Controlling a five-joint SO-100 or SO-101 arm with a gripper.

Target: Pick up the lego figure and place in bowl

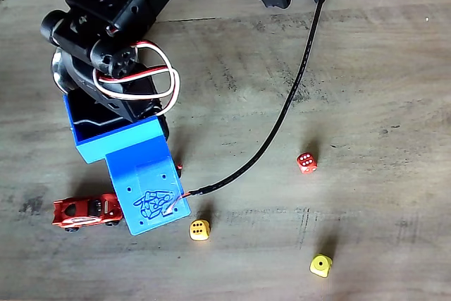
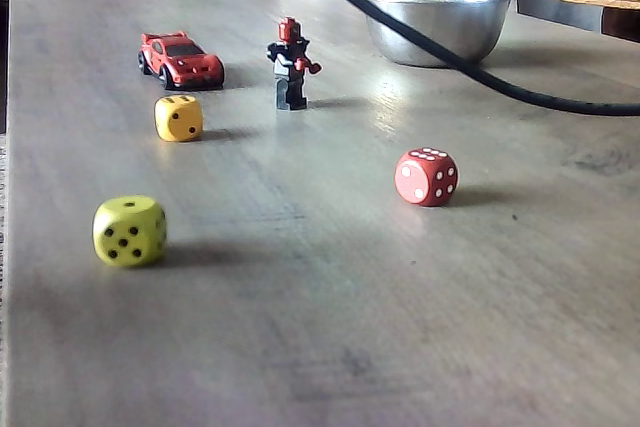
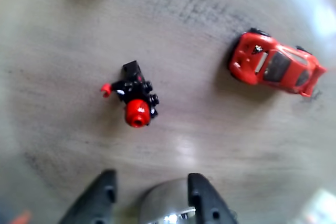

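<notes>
On the grey wood-grain bench (image 2: pixel 330 277), items as follows.

1. Lego figure (image 2: pixel 290 65): black body, red head and hands. Stands upright and free in a fixed view, touched by nothing. In the wrist view (image 3: pixel 133 97) it sits just left of centre, seen from above, head toward 6 o'clock. Upright stance offers the torso sides to a grasp from above, judged convenient.

2. Pincer (image 3: pixel 149 190): two dark fingers at the bottom edge of the wrist view, spread well apart, nothing between them. Figure lies at about 12 o'clock from it, apart, no contact. Judged: hovering to line up before descent; pick not yet made.

3. Stainless-steel bowl (image 2: pixel 480 22): at the far side of the bench, at about 2 o'clock from the figure in a fixed view, well apart. Wide mouth suits a drop from above. A shiny curved rim shows between the fingers in the wrist view (image 3: pixel 163 205), probably the same bowl.

4. Red toy car (image 3: pixel 275 65): at 2 o'clock from the figure in the wrist view, near but clear. Distractor.

5. Orange-yellow die (image 2: pixel 178 117), yellow-green die (image 2: pixel 129 230), red die (image 2: pixel 426 176): scattered, apart from the figure. Distractors.

6. Blue printed camera mount (image 1: pixel 141 174): on the arm, covers most of the figure in an overhead-style fixed view.

7. Black cable (image 1: pixel 282 121): trails across the bench; snag risk judged low.
</notes>
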